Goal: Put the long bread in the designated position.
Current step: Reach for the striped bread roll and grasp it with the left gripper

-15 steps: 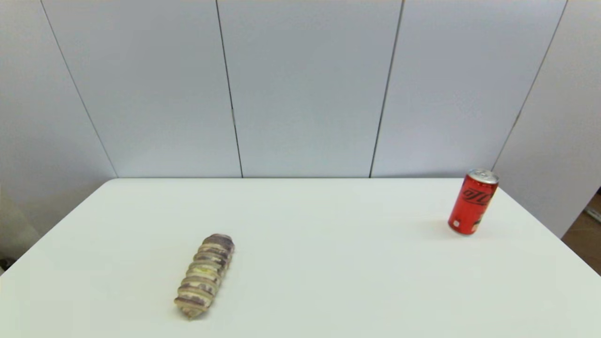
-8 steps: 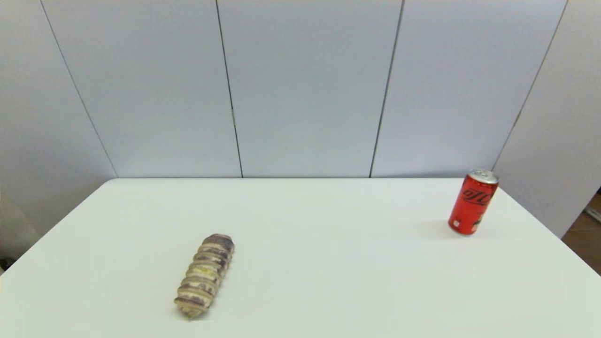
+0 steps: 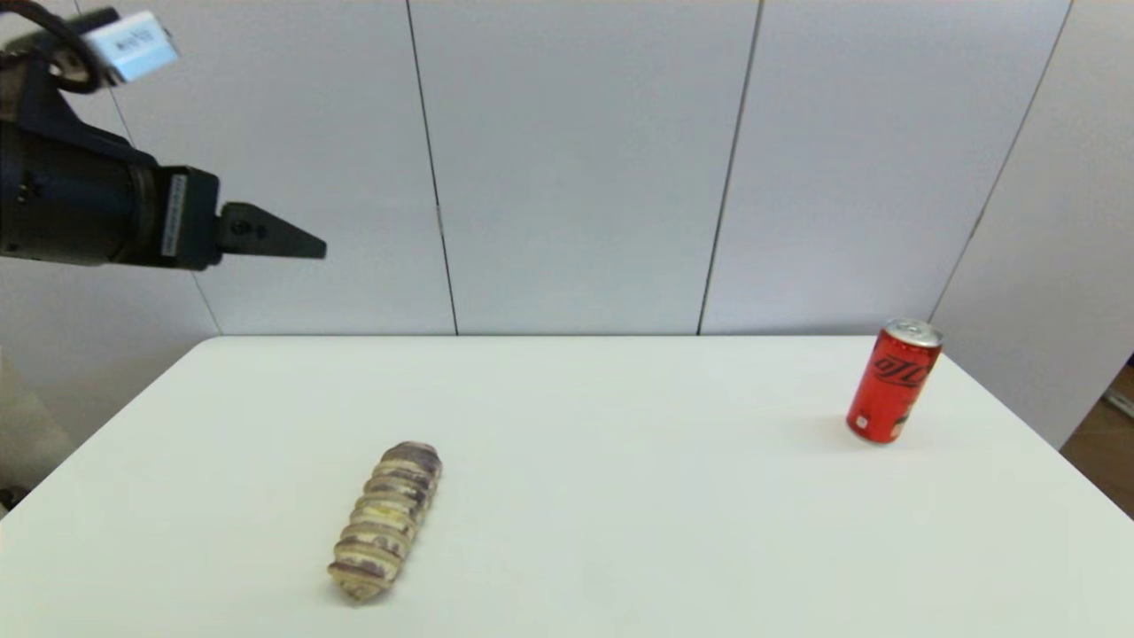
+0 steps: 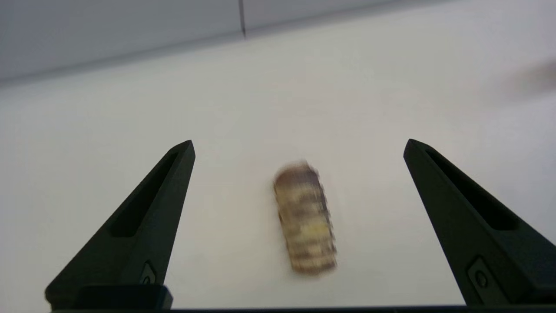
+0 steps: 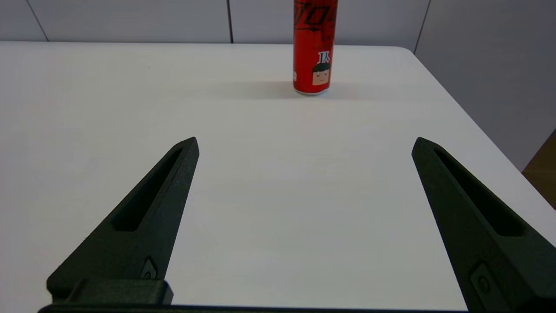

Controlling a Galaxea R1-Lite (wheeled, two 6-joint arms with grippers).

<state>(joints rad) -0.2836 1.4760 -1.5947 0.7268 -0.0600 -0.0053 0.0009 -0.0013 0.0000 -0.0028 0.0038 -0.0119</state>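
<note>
Since half a second back, the left gripper (image 3: 306,248) has swung into the upper left of the frame, high above the table (image 3: 620,399); its fingers (image 4: 152,217) are spread wide with nothing between them. Down at lower left of centre, the long bread (image 3: 385,521) lies flat where it was, well apart from the arm. Over at the right edge, the red can (image 3: 892,382) stands upright. Seen from its wrist, the right gripper (image 5: 304,145) is spread wide too, holding nothing, low over bare tabletop.
</note>
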